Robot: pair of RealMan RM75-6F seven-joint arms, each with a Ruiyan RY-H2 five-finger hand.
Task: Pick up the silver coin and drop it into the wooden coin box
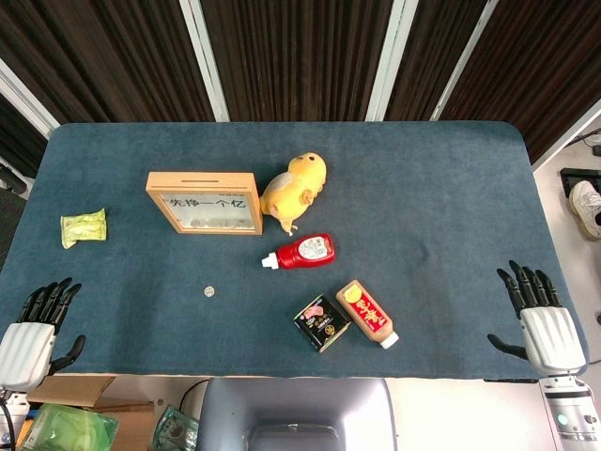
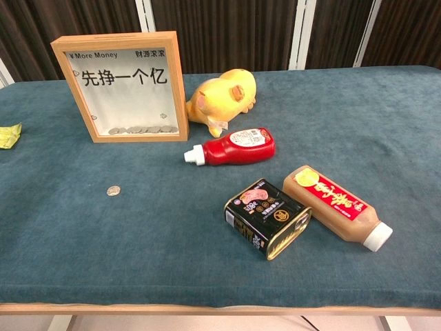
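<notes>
wooden coin box reads "More Money", "先挣一个亿"

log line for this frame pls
phase: pre-grasp | silver coin on table, in front of wooden coin box | left hand open, idle | right hand open, idle | nothing held

This looks like a robot test room or lab, not a home. A table under a dark blue cloth fills the middle of the head view, backed along the top by dark curtains between pale vertical posts. At the right edge, cables lie on a light floor beside someone's white shoe.
</notes>
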